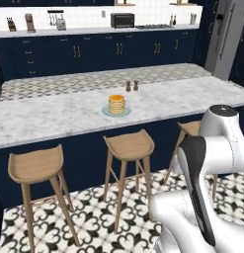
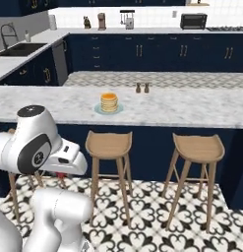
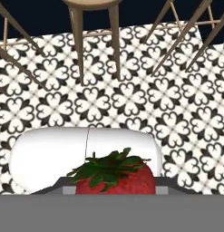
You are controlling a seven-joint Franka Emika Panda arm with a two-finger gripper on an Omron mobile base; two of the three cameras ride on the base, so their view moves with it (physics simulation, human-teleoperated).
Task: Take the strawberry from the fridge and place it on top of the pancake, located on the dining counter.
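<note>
The strawberry (image 3: 117, 180), bright red with a green leafy cap, sits between the two fingertips of my gripper (image 3: 114, 190), which is shut on it. The hand points down at the patterned floor in front of the stools. The pancake (image 1: 116, 104) (image 2: 109, 102) is a golden stack on a pale blue plate (image 1: 105, 112), standing mid-way across the dining counter (image 1: 49, 121) (image 2: 192, 110). That marble top lies beyond the stools, well ahead of my arm. The grey fridge (image 1: 223, 37) shows at the far right.
Three wooden stools (image 1: 129, 146) (image 1: 37, 165) (image 2: 109, 143) line the near side of the dining counter. Two small shakers (image 1: 132, 86) (image 2: 142, 87) stand behind the pancake. A worktop with a toaster oven (image 1: 122, 20) runs along the back wall.
</note>
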